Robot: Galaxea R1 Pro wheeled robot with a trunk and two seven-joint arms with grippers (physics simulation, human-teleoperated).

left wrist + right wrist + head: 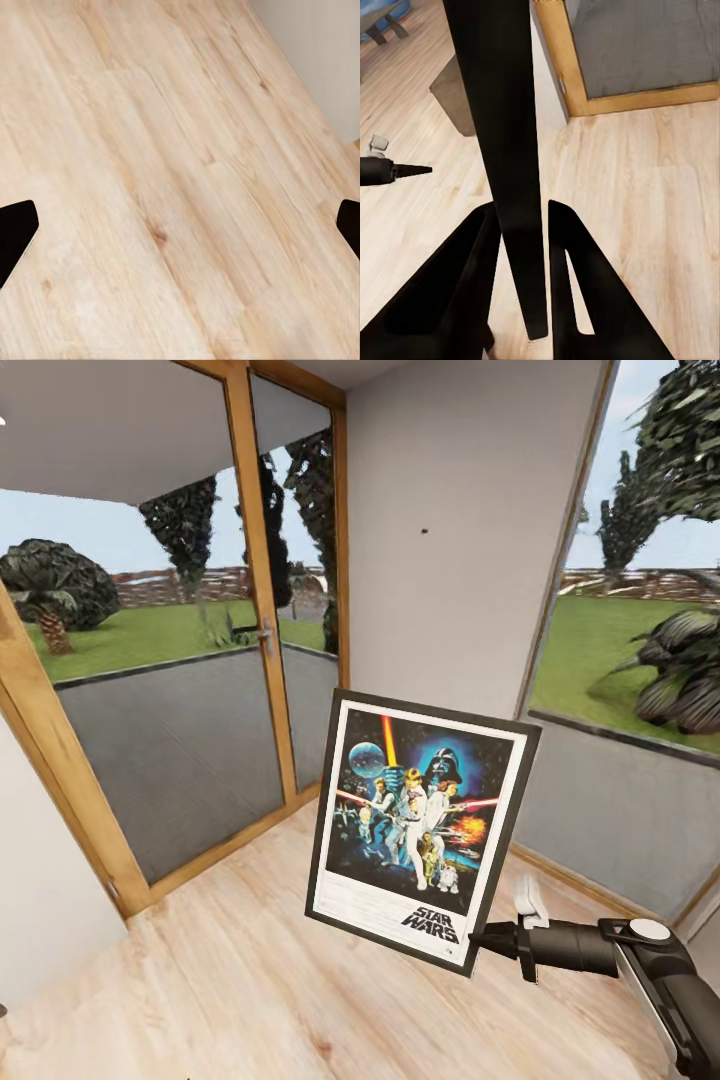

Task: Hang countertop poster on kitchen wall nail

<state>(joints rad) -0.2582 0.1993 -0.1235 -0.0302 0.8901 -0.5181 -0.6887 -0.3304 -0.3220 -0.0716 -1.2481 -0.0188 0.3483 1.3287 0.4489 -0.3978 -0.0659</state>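
Carrying step in hand: black right gripper (pixel 480 940) clamped on the tall black-framed Star Wars poster (pixel 420 825), tilted above pale wood floor (pixel 200 980); next, lifting it to the tiny dark wall nail (pixel 423 530).

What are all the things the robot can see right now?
Framed Star Wars poster with thin black frame and white border: one, dark blue artwork, held up tilted in front of the wall, above the floor.
Tiny dark wall nail: one, black, on the pale grey wall above the poster.
Pale grey wall: one panel, between the glass door and the window.
Wood-framed glass door: one, light brown frame, left of the wall, garden behind it.
Light wooden plank floor: one, beige, under everything.
Trees and grass outside: several, dark green, beyond the glass.
Right gripper: one, black, shut on the poster's lower right corner.
Left gripper: one, black fingertips spread wide apart, over bare floor.
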